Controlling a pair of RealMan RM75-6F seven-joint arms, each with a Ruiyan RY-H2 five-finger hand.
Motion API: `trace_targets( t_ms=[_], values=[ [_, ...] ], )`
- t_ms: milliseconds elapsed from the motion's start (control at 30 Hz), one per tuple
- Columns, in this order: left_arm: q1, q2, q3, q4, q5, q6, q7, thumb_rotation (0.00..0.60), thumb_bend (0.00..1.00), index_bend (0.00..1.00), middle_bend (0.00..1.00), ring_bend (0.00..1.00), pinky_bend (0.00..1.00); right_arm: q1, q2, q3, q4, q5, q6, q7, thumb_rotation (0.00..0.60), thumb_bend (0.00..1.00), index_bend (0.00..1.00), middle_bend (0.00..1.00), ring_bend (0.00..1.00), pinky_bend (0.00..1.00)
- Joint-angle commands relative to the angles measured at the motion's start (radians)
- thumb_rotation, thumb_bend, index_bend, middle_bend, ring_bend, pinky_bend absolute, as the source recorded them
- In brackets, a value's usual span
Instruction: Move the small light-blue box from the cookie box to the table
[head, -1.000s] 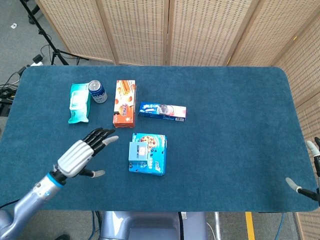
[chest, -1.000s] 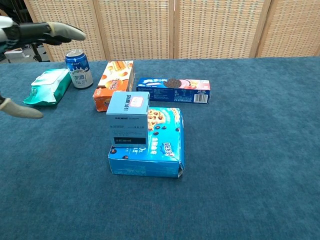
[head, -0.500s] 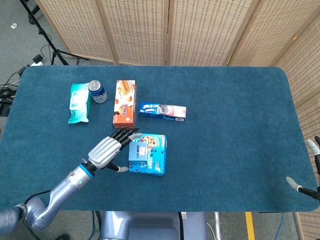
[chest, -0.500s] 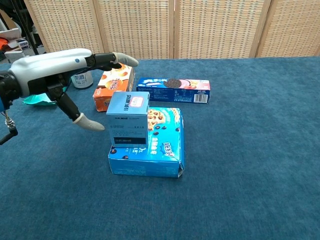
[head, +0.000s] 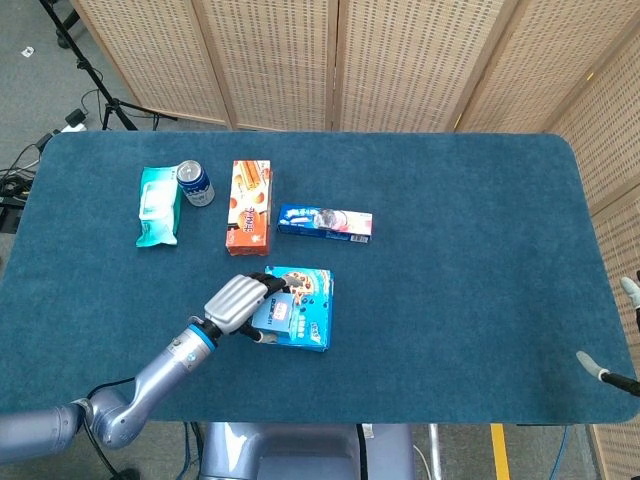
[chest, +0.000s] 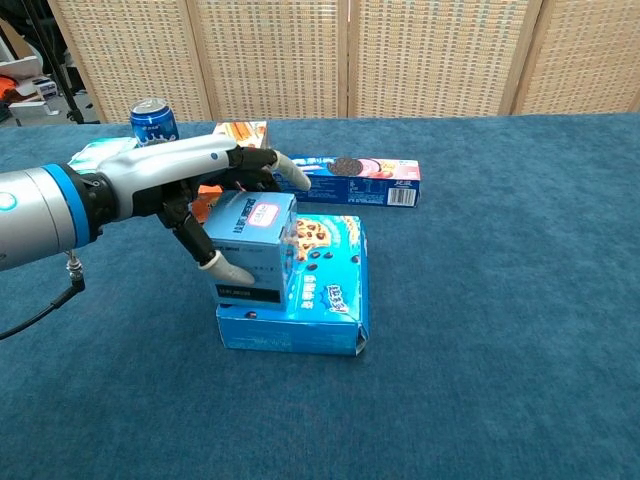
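Observation:
The small light-blue box (chest: 262, 250) sits tilted and turned on the left part of the blue cookie box (chest: 325, 290), which lies flat near the table's front. My left hand (chest: 200, 190) grips the small box: the thumb presses its near-left face and the fingers (chest: 268, 165) reach over its top and far side. In the head view the left hand (head: 238, 300) covers the left of the small box (head: 284, 314) on the cookie box (head: 313, 300). My right hand (head: 605, 372) shows only at the right edge, fingers apart, holding nothing.
Behind the cookie box lie an orange snack box (head: 249, 205) and a long blue biscuit box (head: 325, 222). A drink can (head: 195, 183) and a green wipes pack (head: 158, 206) sit at the far left. Wicker screens stand behind the table.
My left hand moved right from the open table onto the small light-blue box and closed around it. The box has turned and tilted under the hand. The right hand stayed put.

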Motion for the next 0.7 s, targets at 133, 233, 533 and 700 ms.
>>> trace_targets(
  t_ms=[133,233,533,700],
  values=[
    [0.013,0.003,0.004,0.009,0.018,0.055,-0.013,0.6,0.0,0.32,0.51,0.4,0.41,-0.002,0.001,0.002,0.005,0.001,0.003,0.011,0.6,0.0,0.0,0.0,0.0,0.0],
    [0.026,0.049,0.008,-0.009,0.049,0.079,-0.053,0.6,0.0,0.33,0.51,0.4,0.41,-0.003,0.001,0.001,0.006,0.0,0.005,0.012,0.6,0.0,0.0,0.0,0.0,0.0],
    [0.107,0.264,0.1,-0.007,0.181,0.149,-0.206,0.6,0.0,0.34,0.51,0.4,0.41,-0.005,0.0,-0.005,-0.001,-0.014,0.009,-0.002,0.6,0.0,0.0,0.0,0.0,0.0],
    [0.14,0.292,0.16,0.102,0.247,0.177,-0.332,0.6,0.0,0.34,0.51,0.4,0.41,-0.006,-0.001,-0.007,-0.006,-0.017,0.011,-0.014,0.6,0.0,0.0,0.0,0.0,0.0]
  ],
)
